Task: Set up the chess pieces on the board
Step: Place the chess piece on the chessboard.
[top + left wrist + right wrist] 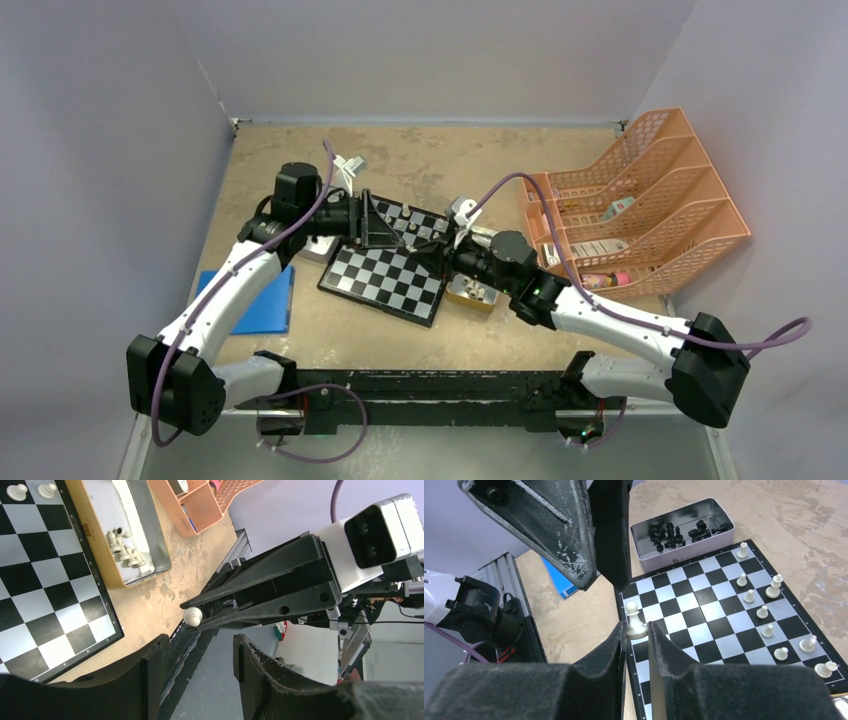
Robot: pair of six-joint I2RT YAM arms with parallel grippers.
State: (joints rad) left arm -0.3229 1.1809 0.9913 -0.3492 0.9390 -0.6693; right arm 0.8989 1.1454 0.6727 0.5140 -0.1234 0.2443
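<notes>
So, biggest first: the tabletop (300, 340) carries the board (704, 605), lying flat under and ahead of my right hand (636, 632). My left hand (200, 647) hangs facing it with fingers spread wide and nothing between them, tips just short of the right one's. A tin (684, 552) sits past my right fingertips, just beside the board's far edge, with the black pieces (669, 532) heaped inside. A gold tray (92, 535) ahead-left of my left hand holds spare cream pieces (125, 550). Cream pieces (763, 612) stand in two lines ahead-right of my right hand. That hand is pinched on a cream pawn (635, 617), upright.
</notes>
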